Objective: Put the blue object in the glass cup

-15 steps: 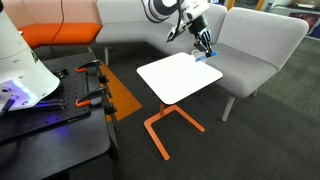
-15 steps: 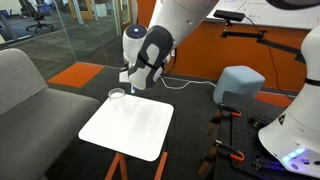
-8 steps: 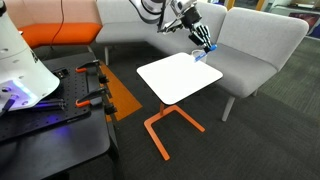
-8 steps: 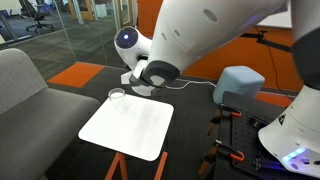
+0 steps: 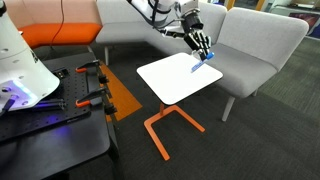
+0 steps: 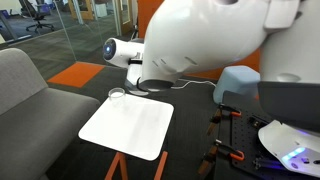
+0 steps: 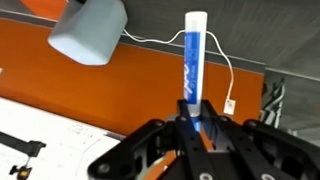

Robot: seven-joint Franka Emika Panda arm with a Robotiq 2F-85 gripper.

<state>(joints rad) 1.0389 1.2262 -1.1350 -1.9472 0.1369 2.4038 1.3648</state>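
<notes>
Setting: white side table (image 5: 172,82) on orange legs, among grey lounge seats (image 5: 262,40).

Tool: the gripper (image 7: 193,118) is clamped on the upper end of the blue object (image 7: 193,55), which projects straight out between the fingers.

Change: over the last second the arm swung and carried the item higher, to the table's far corner.

The glass cup (image 6: 117,95) stands there, seemingly empty.

Judgement: alignment over the rim comes next, and release has not yet begun.
</notes>
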